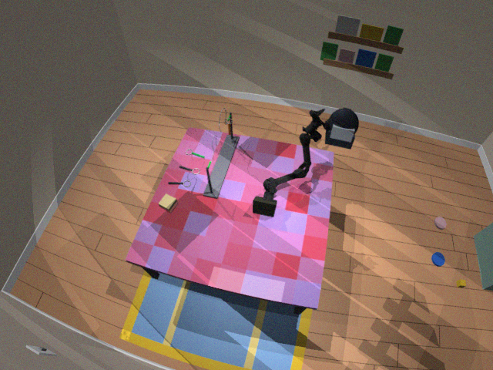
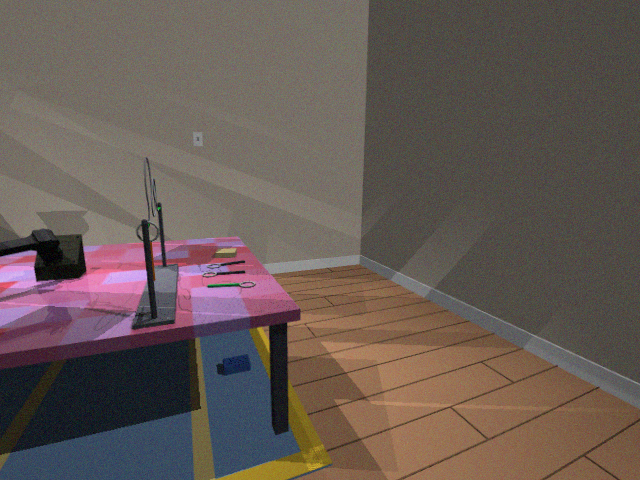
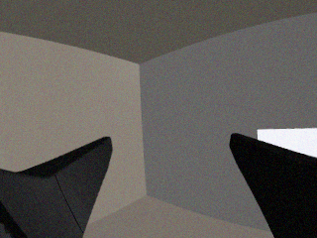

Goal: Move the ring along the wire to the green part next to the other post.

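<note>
From above, the gripper [image 1: 317,112] [image 3: 172,142] is far off to the right of the orange handle [image 1: 229,128] [image 2: 152,262]. From the side, the handle hangs straight down by the near post [image 2: 149,284]. Up close, the fingers are wide apart, with nothing between.

In the exterior view the left edge cuts off the arm [image 1: 306,155] [image 2: 20,244], leaving the gripper [image 1: 317,112] [image 3: 172,142] outside it, and the near post [image 1: 230,127] [image 2: 149,273] hides part of the orange handle [image 1: 229,128] [image 2: 153,260]; from the top, the ring around the wire is too small and faint to trace, the teal panel [image 1: 485,254] runs off the right edge, and the wrist view crops both fingers and a white patch [image 3: 289,141]
</note>
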### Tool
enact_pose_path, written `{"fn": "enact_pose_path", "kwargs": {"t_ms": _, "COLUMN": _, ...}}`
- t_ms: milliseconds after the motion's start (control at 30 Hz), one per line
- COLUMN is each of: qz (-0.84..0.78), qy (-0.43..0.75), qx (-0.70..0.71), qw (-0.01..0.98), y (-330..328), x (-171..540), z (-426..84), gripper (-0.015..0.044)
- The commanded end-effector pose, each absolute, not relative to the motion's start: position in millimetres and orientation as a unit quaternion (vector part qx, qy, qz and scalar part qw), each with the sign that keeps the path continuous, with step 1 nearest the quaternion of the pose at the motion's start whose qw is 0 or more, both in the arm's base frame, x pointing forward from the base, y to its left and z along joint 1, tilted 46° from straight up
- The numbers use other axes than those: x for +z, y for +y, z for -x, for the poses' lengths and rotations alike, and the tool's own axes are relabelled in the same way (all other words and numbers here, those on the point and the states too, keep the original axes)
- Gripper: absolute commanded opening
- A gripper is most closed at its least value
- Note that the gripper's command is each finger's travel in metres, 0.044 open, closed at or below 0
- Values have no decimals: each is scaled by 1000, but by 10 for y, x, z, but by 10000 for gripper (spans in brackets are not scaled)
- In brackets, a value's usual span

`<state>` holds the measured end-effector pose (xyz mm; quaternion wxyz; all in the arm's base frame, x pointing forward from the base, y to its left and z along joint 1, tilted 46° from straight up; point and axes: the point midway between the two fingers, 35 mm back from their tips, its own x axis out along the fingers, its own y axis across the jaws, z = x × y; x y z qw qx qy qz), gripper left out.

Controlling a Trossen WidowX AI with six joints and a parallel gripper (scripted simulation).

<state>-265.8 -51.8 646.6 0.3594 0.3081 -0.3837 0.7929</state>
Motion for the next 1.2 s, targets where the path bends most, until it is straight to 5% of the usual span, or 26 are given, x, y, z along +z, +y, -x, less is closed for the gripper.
{"fn": "enact_pose_path", "kwargs": {"t_ms": 0, "qz": -309, "qy": -383, "qx": 793, "qw": 360, "y": -508, "x": 6469, "z": 2649, "gripper": 374}}
{"fn": "enact_pose_path", "kwargs": {"t_ms": 267, "qz": -329, "qy": -350, "qx": 774, "qw": 411, "y": -130, "x": 6612, "z": 2275, "gripper": 164}}
{"fn": "enact_pose_path", "kwargs": {"t_ms": 1167, "qz": -232, "qy": -380, "qx": 595, "qw": 669, "y": 878, "x": 6894, "z": 522, "gripper": 160}}
